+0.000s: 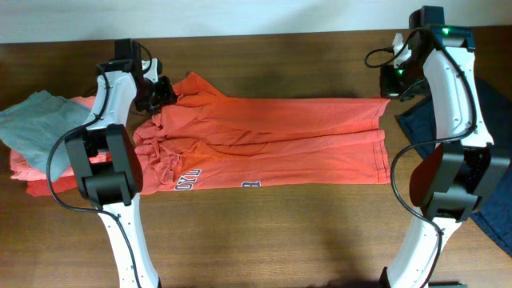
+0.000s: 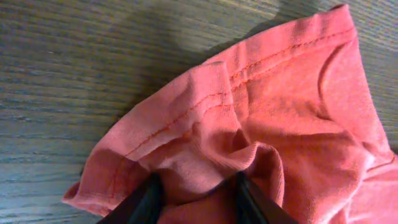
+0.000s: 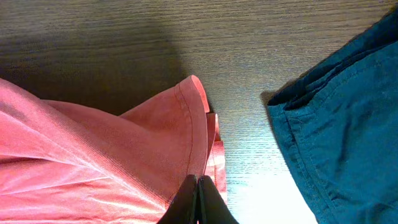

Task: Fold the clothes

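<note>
From above, the large red-orange cotton T-shirt lies stretched crosswise on the dark brown wooden table, folded into a long band that runs between the two white arms. Bits of its white lettering show along the near edge. Its left end is rumpled and bunched, its right end flat. The left gripper sits on the far left corner of the cloth and the right gripper on the far right corner. A crumpled grey top lies at the table's left edge on a plain coral-pink folded garment, both just beside the shirt's left end. A dark blue garment lies at the right edge.

In the left wrist view, the left gripper has its jaws partly apart. The two black fingers stand on either side of a soft hump of the red-orange cloth, which lies loosely between them. A stitched hem curves across the fabric, and the wood grain of the table fills the rest.

In the right wrist view, the right gripper is closed tight, its fingers pressed together on the hemmed edge of the T-shirt. The cloth rises in a small peak at the pinch. The dark blue garment lies near on the table, apart from the shirt.
</note>
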### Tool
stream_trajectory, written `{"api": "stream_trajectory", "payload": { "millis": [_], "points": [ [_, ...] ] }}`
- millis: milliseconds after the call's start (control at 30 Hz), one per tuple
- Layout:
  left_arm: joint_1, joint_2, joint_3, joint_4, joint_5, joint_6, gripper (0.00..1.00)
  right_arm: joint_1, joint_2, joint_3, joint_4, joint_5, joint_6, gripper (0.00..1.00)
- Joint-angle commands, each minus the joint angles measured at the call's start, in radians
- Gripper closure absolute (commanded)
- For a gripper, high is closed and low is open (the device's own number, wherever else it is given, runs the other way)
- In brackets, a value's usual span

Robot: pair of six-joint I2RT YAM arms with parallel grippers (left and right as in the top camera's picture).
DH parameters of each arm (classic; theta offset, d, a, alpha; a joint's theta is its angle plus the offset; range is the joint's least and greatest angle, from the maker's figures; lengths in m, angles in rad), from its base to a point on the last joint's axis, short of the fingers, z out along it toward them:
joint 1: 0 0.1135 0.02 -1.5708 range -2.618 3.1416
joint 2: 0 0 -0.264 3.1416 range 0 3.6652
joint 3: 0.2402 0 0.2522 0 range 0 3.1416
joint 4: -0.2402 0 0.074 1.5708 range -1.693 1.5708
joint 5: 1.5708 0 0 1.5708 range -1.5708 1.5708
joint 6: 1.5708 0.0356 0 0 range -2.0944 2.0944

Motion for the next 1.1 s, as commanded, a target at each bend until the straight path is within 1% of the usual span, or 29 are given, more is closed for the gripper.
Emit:
{"api": "stream_trajectory", "payload": {
  "millis": [0,133,200,333,367,500,533,567,600,633,667,800,900,967,1067],
  "points": [
    [0.003,0.032,0.006,-0.019,0.067,-0.012,0.60,0.005,-0.010,0.007,-0.003,-0.002,0.005,0.96],
    [0.002,0.032,0.006,-0.032,0.116,-0.011,0.60,0.005,-0.010,0.007,-0.005,-0.002,0.005,0.96],
    [0.001,0.032,0.006,-0.039,0.116,-0.011,0.56,0.005,-0.010,0.007,-0.005,-0.002,0.005,0.96],
    [0.001,0.032,0.006,-0.050,0.116,-0.011,0.53,0.005,-0.010,0.007,-0.005,-0.002,0.005,0.96],
    [0.001,0.032,0.006,-0.055,0.116,-0.011,0.50,0.005,-0.010,0.007,-0.005,-0.002,0.005,0.96],
    [-0.003,0.032,0.006,-0.068,0.116,-0.008,0.49,0.005,-0.010,0.007,-0.005,-0.002,0.005,0.96],
    [-0.008,0.032,0.006,-0.071,0.115,-0.008,0.53,0.005,-0.010,0.007,-0.005,-0.002,0.005,0.96],
    [-0.010,0.032,0.006,-0.069,0.115,-0.008,0.65,0.005,-0.010,0.007,-0.005,-0.002,0.005,0.96],
    [-0.013,0.032,0.006,-0.064,0.115,-0.007,0.88,0.005,-0.010,0.007,-0.005,-0.002,0.005,0.96],
    [-0.014,0.032,0.006,-0.061,0.115,-0.004,0.98,0.005,-0.010,0.007,-0.005,-0.002,0.005,0.96],
    [-0.014,0.032,0.006,-0.052,0.114,0.008,1.00,0.005,-0.010,0.007,-0.005,-0.002,0.005,0.96],
    [-0.007,0.031,0.044,-0.027,0.115,0.018,1.00,0.005,-0.010,0.007,-0.006,-0.002,0.005,0.96],
    [0.000,0.031,0.158,-0.041,0.115,0.018,1.00,0.005,-0.010,0.007,-0.005,-0.002,0.005,0.96],
    [0.000,0.031,0.302,-0.075,0.113,0.018,1.00,0.004,-0.010,0.007,-0.001,-0.002,0.005,0.96],
    [0.000,0.031,0.418,-0.092,0.108,0.018,0.99,0.004,-0.010,0.007,0.008,-0.002,0.005,0.96]
  ]
}}
